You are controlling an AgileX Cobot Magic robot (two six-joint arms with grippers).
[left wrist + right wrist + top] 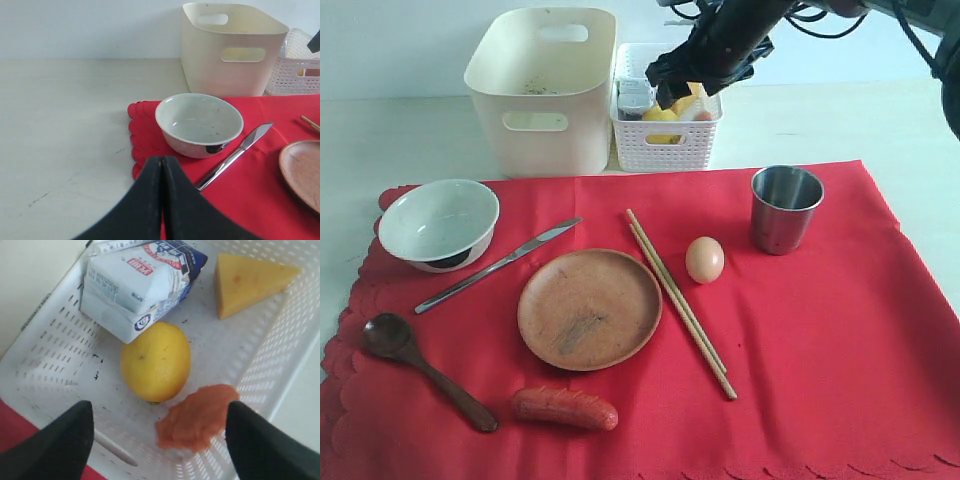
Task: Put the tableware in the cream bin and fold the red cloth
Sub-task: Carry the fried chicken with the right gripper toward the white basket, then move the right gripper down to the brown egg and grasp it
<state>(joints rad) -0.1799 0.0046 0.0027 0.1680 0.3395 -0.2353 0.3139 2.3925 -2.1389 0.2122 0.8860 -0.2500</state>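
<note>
The left gripper point(162, 162) is held shut beside the white bowl point(199, 122). The tableware point(588, 308) is spread over the red cloth point(820, 350), so folding is judged premature. Beyond, nothing is seen in the cream bin point(542, 120), and the right gripper point(159, 412) is spread wide and empty over the food basket point(665, 150).

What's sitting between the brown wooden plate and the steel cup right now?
In the exterior view, the wooden chopsticks and an egg lie on the red cloth between the plate and the cup.
</note>
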